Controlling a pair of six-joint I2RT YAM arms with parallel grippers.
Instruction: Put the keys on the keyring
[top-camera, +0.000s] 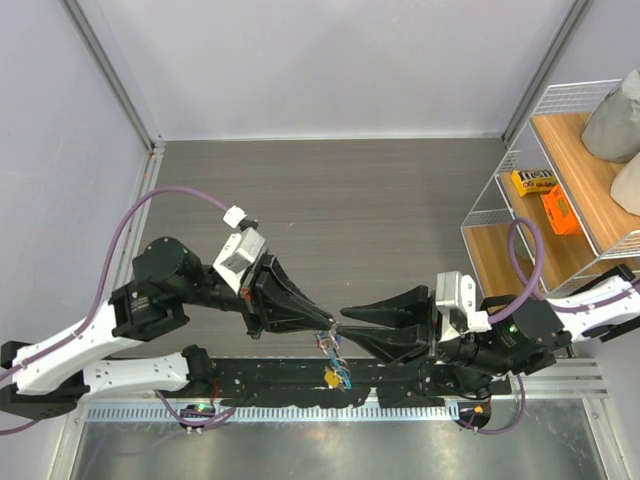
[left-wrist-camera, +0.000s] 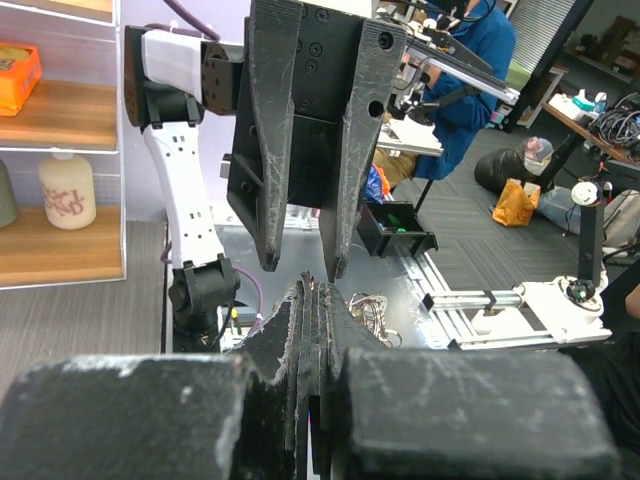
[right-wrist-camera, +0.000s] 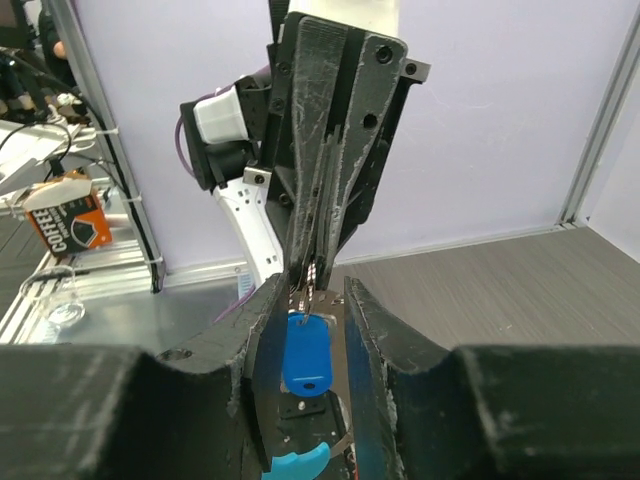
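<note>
My left gripper (top-camera: 329, 322) is shut, and its tips pinch the thin silvery wire of the keyring (right-wrist-camera: 306, 288) in mid-air over the table's near edge. A blue key tag (right-wrist-camera: 307, 350) hangs from that wire. The keyring's light-blue curved band (right-wrist-camera: 296, 466) shows below the tag. My right gripper (top-camera: 347, 327) faces the left one tip to tip. It is open, with one finger on each side of the blue tag (right-wrist-camera: 312, 292), and I cannot tell whether either touches it. Silver keys and rings (top-camera: 328, 346) dangle under the tips, and a yellow tag (top-camera: 330, 377) lies lower. In the left wrist view the shut tips (left-wrist-camera: 315, 290) hide the grip; a silver ring (left-wrist-camera: 373, 314) shows beside them.
A black rail (top-camera: 260, 385) and a grey metal plate (top-camera: 300, 450) run along the near edge under the grippers. A wire shelf (top-camera: 520, 170) stands at the right with a yellow packet (top-camera: 530, 182), an orange box (top-camera: 560, 210) and grey bags.
</note>
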